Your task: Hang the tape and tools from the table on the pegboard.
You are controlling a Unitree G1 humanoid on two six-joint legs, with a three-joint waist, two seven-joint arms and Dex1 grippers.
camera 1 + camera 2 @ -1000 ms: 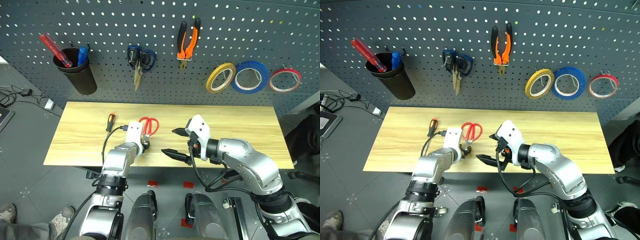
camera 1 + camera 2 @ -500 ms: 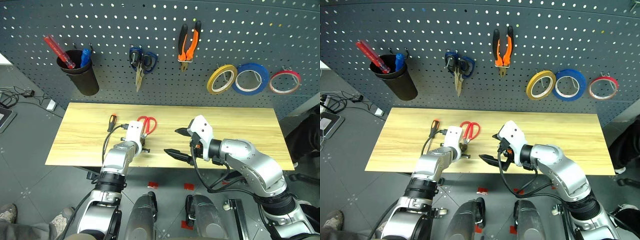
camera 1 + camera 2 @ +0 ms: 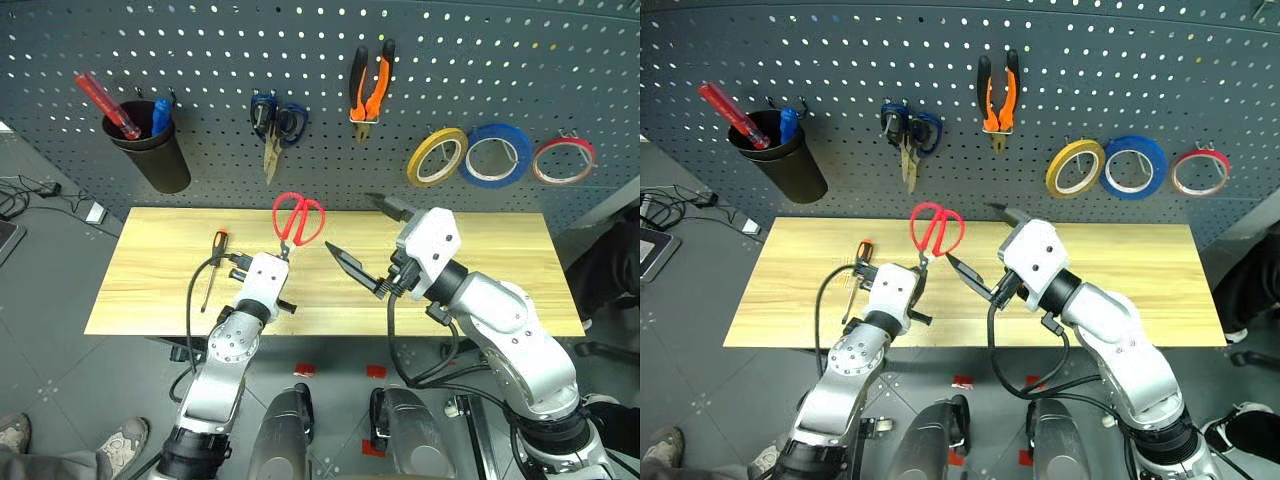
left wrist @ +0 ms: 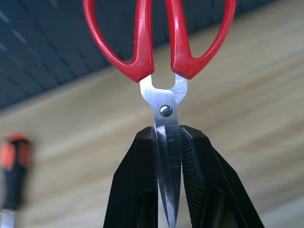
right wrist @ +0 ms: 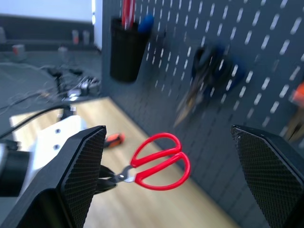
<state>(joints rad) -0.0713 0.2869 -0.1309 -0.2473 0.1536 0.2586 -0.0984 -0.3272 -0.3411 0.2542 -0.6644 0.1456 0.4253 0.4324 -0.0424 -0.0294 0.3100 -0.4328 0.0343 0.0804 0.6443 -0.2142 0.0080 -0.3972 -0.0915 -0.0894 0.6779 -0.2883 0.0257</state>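
We see the pegboard (image 3: 320, 60) spanning the back of the scene, with the wooden counter (image 3: 150, 270) in front of it. On the board hang, from the robot's left to its right, a black cup (image 3: 155, 150) holding a red tool and a blue one, blue scissors (image 3: 275, 125), the orange-and-black pliers (image 3: 372, 85), the yellow tape (image 3: 437, 157), a blue roll (image 3: 498, 155) and a red roll (image 3: 563, 160). The two arms rise over the counter's near edge. The right gripper (image 3: 368, 240) has its fingers spread wide and holds nothing; the red scissors show between them in the right wrist view. The left gripper (image 4: 168, 142) has its fingers (image 4: 137, 190) closed tight on the blades of the red scissors (image 3: 298, 218), just below the pivot. We see the scissors held up off the counter, handles uppermost and loops toward the board, below the blue scissors and apart from any hook. The screwdriver (image 3: 213, 265) lies on the counter, near the left arm on its outer side.
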